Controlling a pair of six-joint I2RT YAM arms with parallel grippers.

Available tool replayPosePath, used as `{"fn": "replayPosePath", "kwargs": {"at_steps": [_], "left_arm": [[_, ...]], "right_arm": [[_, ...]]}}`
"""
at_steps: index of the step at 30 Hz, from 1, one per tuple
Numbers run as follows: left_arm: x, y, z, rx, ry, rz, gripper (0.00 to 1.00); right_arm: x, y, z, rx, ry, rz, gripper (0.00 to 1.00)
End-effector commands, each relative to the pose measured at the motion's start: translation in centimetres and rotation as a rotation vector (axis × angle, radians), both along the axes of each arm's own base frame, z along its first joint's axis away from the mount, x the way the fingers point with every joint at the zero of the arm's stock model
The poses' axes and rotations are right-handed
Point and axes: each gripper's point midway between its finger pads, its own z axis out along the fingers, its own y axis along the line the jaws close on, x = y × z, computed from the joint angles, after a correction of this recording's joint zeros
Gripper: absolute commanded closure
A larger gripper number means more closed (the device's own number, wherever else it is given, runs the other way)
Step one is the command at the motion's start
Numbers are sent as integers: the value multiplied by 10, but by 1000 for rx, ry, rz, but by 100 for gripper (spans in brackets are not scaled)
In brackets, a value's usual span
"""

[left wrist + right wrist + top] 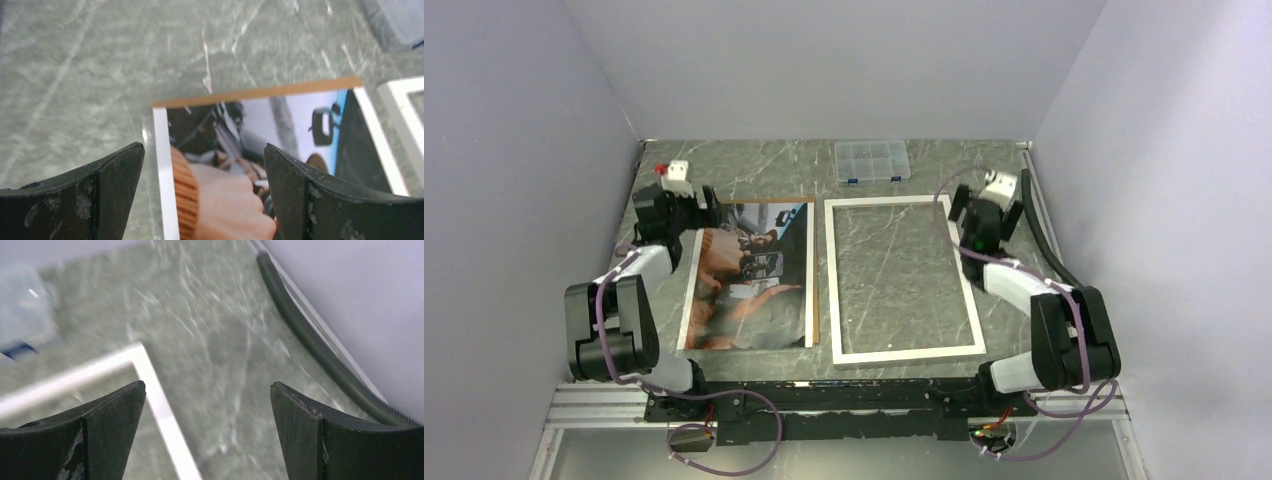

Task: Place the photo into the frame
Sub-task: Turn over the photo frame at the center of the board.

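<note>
While the frame (829, 285) lies flat, the photo (749, 280) rests just outside it.

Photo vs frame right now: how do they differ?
The dark orange-and-blue printed photo is an opaque sheet; the white narrow-bordered rectangular frame shows marble tabletop through its middle. The photo lies on a brown board; the frame lies on the tabletop. Both lie flat, alike in size.

No legible text, label, brand, number or sign in any view. Photo (749, 280): printed picture only, no lettering made out. Frame (909, 353): plain white border, unmarked. Compartment box (872, 161), 12 o'clock on the bench: too small to tell whether it carries any marking.
</note>
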Motion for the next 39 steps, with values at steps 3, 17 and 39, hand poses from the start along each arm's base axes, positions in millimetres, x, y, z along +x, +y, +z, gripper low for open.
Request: {"fn": "replayPosePath", "kwargs": {"at_steps": [3,17,39], "left_arm": [[-5,7,49,-62,152,55,5],[-10,23,94,-163,238,107,5],[-55,54,57,-243,460,189,5]], "right_arm": [[12,31,64,304,28,24,0],[12,159,86,453,259,346,0],[-45,356,-62,131,647,549,22]]}}
